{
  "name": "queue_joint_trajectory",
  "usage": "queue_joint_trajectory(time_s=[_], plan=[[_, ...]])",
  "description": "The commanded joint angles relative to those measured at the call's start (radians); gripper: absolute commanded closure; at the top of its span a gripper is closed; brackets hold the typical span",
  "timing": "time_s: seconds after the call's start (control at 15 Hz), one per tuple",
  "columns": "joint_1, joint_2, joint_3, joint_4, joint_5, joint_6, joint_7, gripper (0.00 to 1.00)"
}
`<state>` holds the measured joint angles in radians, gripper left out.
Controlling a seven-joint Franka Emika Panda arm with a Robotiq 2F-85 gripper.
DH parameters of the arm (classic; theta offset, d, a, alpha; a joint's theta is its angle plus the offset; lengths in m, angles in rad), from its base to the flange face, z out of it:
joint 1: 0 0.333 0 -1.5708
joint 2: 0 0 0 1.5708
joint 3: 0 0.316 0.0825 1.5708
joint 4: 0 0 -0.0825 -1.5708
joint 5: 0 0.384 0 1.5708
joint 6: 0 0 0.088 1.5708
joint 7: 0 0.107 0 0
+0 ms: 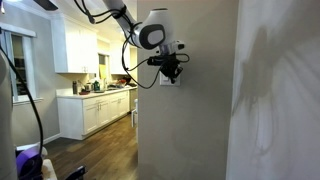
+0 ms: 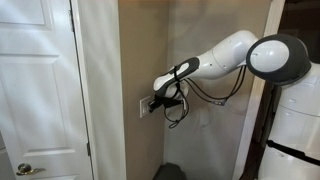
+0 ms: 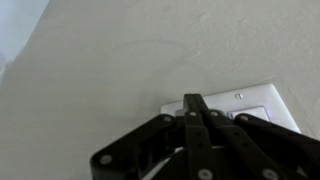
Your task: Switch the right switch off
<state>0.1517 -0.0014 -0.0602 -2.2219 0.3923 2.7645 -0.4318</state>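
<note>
A small white double wall plate (image 3: 262, 99) sits on the beige wall at the lower right of the wrist view. My black gripper (image 3: 193, 103) is shut, its fingertips pressed together against the plate. The fingers hide most of the paddles. A strip of the left switch (image 3: 252, 114) shows beside the fingers; its position cannot be told. In both exterior views the gripper (image 1: 172, 72) (image 2: 150, 103) touches the wall plate (image 1: 166, 81) (image 2: 144, 102), which is partly hidden behind it.
A white door (image 2: 35, 90) with a knob stands next to the wall. A kitchen with white cabinets (image 1: 95, 110) lies beyond the wall corner. The robot's white arm (image 2: 225, 55) reaches in from the side.
</note>
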Motion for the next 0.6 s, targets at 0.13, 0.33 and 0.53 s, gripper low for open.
queue_joint_trajectory(time_s=[0.13,0.33,0.53], plan=[[0.003,0.036,0.004,0.015,0.045,0.073,-0.045,1.00],[0.000,0.030,0.002,0.008,0.035,0.071,-0.037,1.00],[-0.005,0.010,-0.005,0.001,0.023,0.059,-0.032,1.00]])
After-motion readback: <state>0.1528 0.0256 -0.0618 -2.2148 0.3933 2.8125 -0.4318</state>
